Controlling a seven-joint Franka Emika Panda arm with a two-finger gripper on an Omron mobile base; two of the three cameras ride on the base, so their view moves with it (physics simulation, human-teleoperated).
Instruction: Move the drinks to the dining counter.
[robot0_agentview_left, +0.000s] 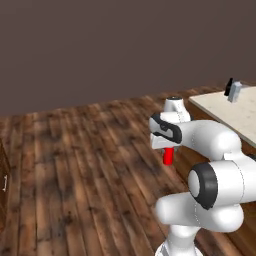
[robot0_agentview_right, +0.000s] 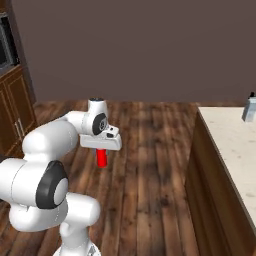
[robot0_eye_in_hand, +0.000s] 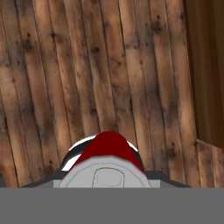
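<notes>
**Red can carried above wooden floor, bench to the right**

Clamped in the end effector (robot0_agentview_left: 168, 150): a short red can (robot0_agentview_left: 168, 156), hanging below the white hand at centre frame in both base views, well clear of the plank floor (robot0_agentview_left: 80, 170) beneath. From the hand view, looking straight down on the can's grey lid and red shoulder at bottom centre, floorboards behind it.

Around it: open dark-brown floor on every side, plain dark wall (robot0_agentview_left: 100, 45) across the upper half of both base views. At the right edge, the pale speckled stone bench (robot0_agentview_right: 230, 145) with its wooden side panel dropping to the floor; well apart from the can. On that bench, in the upper right corner, a pale blue-grey carton (robot0_agentview_left: 235, 91) standing upright, with a small dark object just beside it, too small to identify. At the left edge of the right base view, wooden cabinet doors (robot0_agentview_right: 15, 117) with metal handles.
</notes>
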